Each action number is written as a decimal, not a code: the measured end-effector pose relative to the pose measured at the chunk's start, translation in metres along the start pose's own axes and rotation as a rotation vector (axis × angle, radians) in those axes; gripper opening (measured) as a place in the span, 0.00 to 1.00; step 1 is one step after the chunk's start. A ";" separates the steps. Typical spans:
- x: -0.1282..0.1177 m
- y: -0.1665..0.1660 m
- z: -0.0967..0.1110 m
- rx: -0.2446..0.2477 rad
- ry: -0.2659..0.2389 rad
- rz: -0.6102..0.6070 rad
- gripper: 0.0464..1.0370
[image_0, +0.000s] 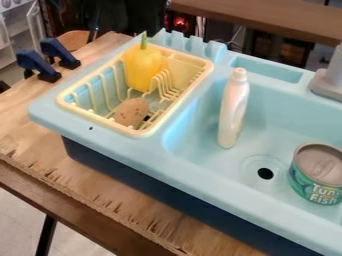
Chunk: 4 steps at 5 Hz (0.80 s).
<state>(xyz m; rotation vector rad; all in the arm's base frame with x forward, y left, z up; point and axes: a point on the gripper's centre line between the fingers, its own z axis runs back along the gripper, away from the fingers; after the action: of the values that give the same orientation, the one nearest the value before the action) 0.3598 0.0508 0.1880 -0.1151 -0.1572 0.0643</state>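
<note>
I cannot tell whether the gripper is open or closed. In the light-blue toy sink (267, 114), a white bottle (233, 110) and a tuna can (319, 172) are near the drain hole (266, 173). Beside the basin, 1 pale-yellow dish rack (207, 66) holds a yellow bell pepper (141, 68) and a potato (131, 112). 2 blue clamps (35, 65) are on the wooden worktop (33, 117).

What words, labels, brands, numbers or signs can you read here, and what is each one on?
"Tuna Fish", on the green label of the can in the sink.
Lid of the can: faint marks, too blurred to read.
White bottle: no lettering I can make out.
Background: too blurred to read.
</note>
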 end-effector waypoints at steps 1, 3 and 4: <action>0.006 -0.003 -0.007 0.040 0.040 -0.008 0.97; 0.008 0.002 -0.017 0.089 0.120 -0.005 0.69; 0.004 0.001 -0.018 0.100 0.145 0.014 0.43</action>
<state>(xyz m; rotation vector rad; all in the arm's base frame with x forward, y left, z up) 0.3669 0.0504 0.1708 -0.0207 -0.0084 0.0773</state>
